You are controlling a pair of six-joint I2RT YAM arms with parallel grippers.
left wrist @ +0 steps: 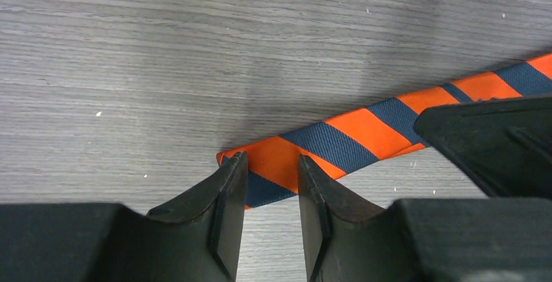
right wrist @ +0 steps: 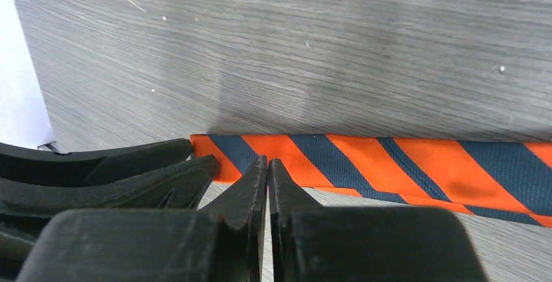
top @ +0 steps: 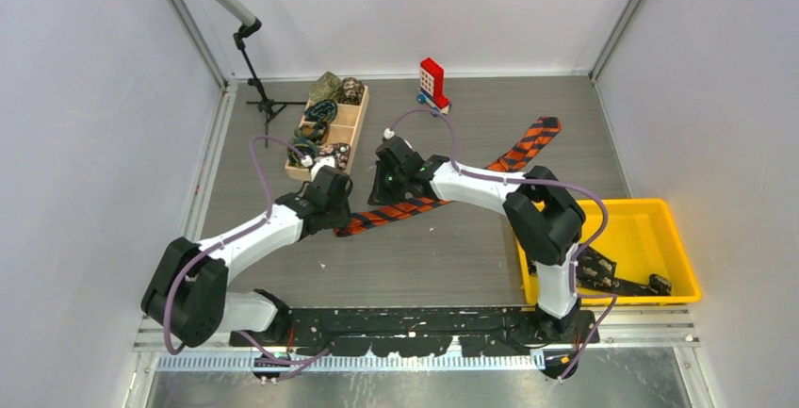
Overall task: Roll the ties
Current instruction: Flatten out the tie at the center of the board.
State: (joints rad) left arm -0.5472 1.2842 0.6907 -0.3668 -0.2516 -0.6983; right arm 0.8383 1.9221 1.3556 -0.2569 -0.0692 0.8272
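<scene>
An orange-and-dark striped tie [top: 471, 177] lies flat and diagonal across the table, its wide end at the far right. Its narrow end [left wrist: 273, 158] lies between the tips of my left gripper [left wrist: 270, 171], whose jaws stand a little apart over it. My right gripper [right wrist: 267, 165] is shut, its tips down at the near edge of the same tie [right wrist: 390, 161], just beside the left gripper's fingers [right wrist: 130, 165]. Nothing shows between the right jaws. In the top view the left gripper [top: 334, 208] and right gripper [top: 388, 187] sit close together at the tie's near-left end.
A wooden tray [top: 350, 121] holding several rolled ties stands at the back left. A red-and-white toy block [top: 432, 81] stands at the back. A yellow bin [top: 660, 238] at the right holds a dark tie [top: 612, 276]. A black stand [top: 256, 69] is at the far left.
</scene>
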